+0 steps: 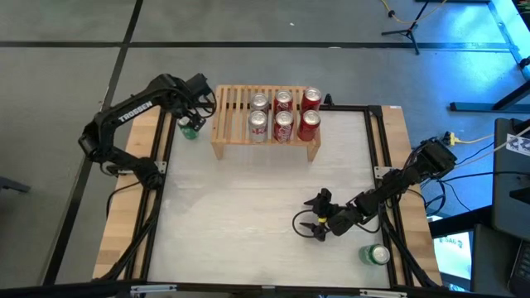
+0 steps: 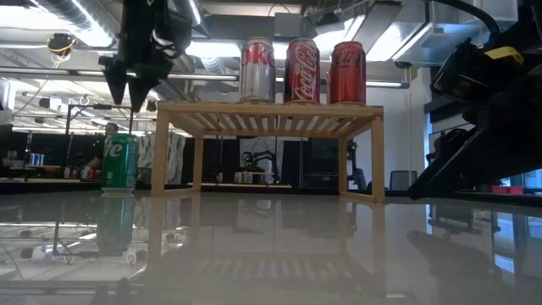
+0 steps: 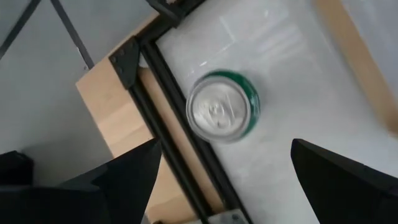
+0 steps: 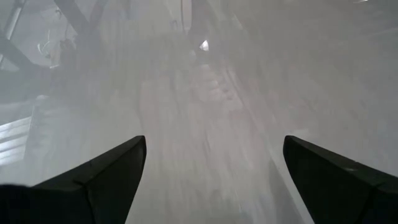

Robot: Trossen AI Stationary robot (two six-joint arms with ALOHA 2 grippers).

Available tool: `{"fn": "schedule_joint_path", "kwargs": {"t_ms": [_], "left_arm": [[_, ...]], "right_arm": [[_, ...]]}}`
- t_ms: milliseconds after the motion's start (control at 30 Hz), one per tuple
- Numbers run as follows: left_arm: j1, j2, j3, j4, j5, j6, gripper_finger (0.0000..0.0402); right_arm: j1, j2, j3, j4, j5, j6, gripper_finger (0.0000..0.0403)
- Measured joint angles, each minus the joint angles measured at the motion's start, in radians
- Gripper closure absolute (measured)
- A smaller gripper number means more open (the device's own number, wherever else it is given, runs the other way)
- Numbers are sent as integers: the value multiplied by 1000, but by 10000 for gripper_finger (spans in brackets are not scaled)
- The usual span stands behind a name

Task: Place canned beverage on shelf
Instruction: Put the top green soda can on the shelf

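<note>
White and glossy, the surface [image 1: 248, 215] is carrying the shelf [image 1: 232, 124] at its far edge, with six cans sitting on the slats. I am holding my left hand [image 2: 127, 89], fingers spread, above the green can [image 3: 222, 114] standing just beside the shelf's left leg. My right hand [image 1: 308, 225] is waiting spread and empty near the front, with another green can [image 1: 374, 254] standing near it.
</note>
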Motion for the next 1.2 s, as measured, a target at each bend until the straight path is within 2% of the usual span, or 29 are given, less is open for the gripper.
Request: {"fn": "schedule_joint_path", "kwargs": {"t_ms": [333,567,767,1000,1200], "left_arm": [[150,0,-98,190,91,-14,54],[218,0,-164,235,148,-25,54],[227,0,-209,285,196,-12,54],[227,0,-210,306,171,-11,54],[227,44,-210,283,206,-23,54]], "right_arm": [[0,0,0,0,0,0,29],[0,0,0,0,11,0,29],[0,0,0,0,21,0,29],[0,0,0,0,22,0,29],[0,0,0,0,22,8,29]]}}
